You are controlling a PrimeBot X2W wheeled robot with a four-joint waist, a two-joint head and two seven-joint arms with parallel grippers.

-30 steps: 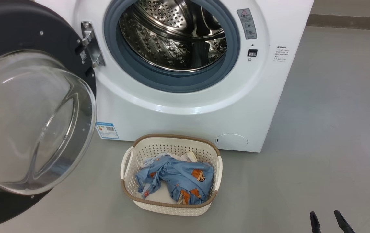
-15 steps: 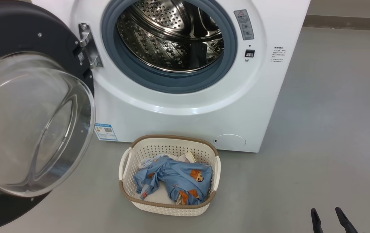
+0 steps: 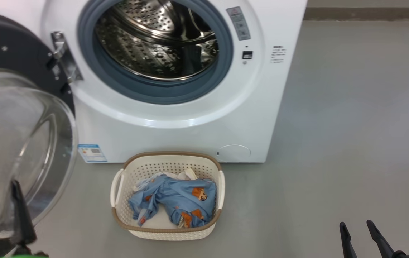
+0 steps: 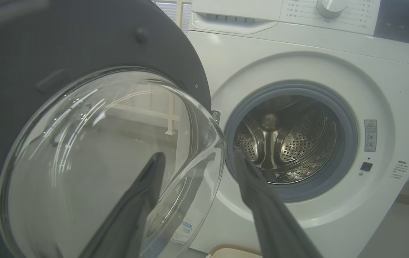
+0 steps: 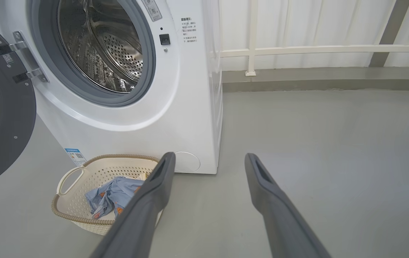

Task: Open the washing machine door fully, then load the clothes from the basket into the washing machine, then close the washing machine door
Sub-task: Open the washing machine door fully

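Door (image 3: 18,118) hangs wide at nine o'clock, clearing the drum (image 3: 154,46) for loading; left end effector (image 3: 0,215) and right end effector (image 3: 355,229) gape empty.

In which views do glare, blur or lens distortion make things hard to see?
Head view: glints on the steel drum, pale reflections on the washing machine door. Left wrist view: the left gripper looks soft, near the lens. Right wrist view: even light, the right gripper looms large.

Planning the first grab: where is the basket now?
The basket sits on the floor at the head view's lower centre, before the washing machine, right of its door.
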